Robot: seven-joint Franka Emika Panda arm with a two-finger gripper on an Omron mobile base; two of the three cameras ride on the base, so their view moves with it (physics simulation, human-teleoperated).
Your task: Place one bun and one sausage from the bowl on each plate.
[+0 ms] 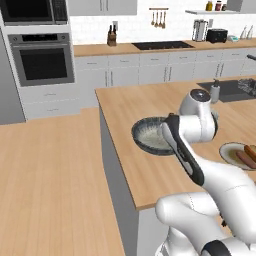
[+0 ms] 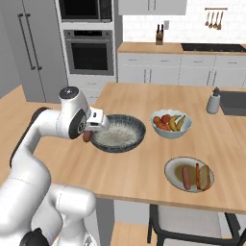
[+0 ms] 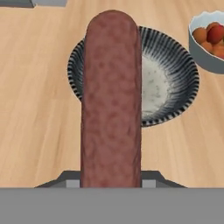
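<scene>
My gripper (image 2: 89, 132) is shut on a reddish-brown sausage (image 3: 111, 100), which hangs well above the counter on the near side of the bowl (image 2: 118, 133). In the hand view the sausage runs lengthwise up the middle and hides part of the bowl (image 3: 175, 87) behind it. The bowl's pale speckled inside looks empty in the right base view. In the left base view the arm covers only the bowl's right edge. A plate (image 2: 169, 174) near the counter's front right carries a sausage (image 2: 186, 178) and a bun (image 2: 204, 177); the plate (image 1: 227, 152) also shows at the right edge.
A white bowl of fruit (image 2: 171, 124) stands right of the dark bowl. A soap dispenser (image 2: 213, 102) and a sink (image 2: 235, 103) lie at the far right. The counter's left edge is well away from the gripper. A chair (image 2: 192, 226) stands under the front edge.
</scene>
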